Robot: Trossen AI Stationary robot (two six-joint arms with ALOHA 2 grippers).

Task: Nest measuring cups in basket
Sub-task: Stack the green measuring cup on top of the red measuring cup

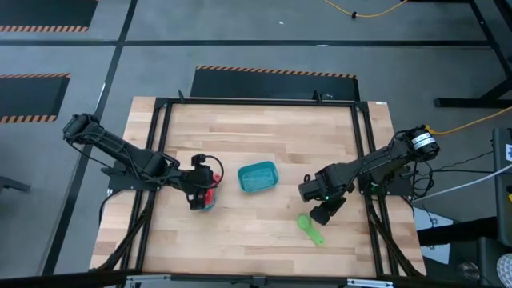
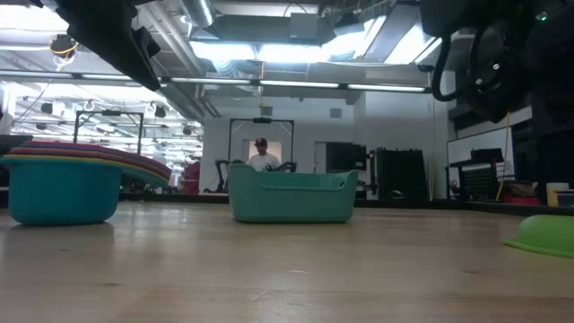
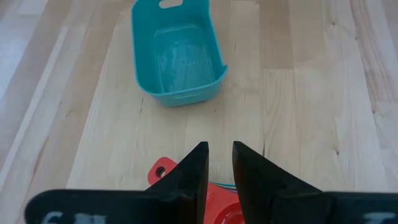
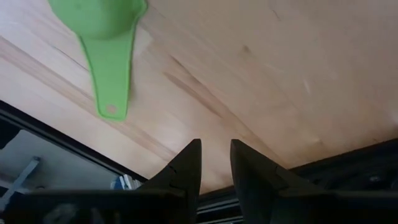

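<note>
The teal basket [image 1: 258, 177] [image 3: 177, 53] [image 2: 291, 196] stands on its base mid-table, with nothing in it. Left of it, a stack of nested measuring cups [image 1: 210, 198] [image 2: 63, 187] rests on the table, a light blue cup outermost and a red one [image 3: 160, 171] on top. My left gripper [image 1: 199, 194] [image 3: 220, 165] hovers above the stack, fingers a narrow gap apart and nothing between them. A green cup [image 1: 310, 228] [image 4: 102, 25] [image 2: 547, 235] lies on the table at the near right. My right gripper [image 1: 324, 213] [image 4: 215, 163] hangs beside it, slightly open and holding nothing.
A dark metal frame [image 1: 364, 152] runs around the wooden table top [image 1: 264, 128]. Bare wood lies between the basket and the green cup and along the far half. A person [image 2: 261, 157] stands far behind the table in the room.
</note>
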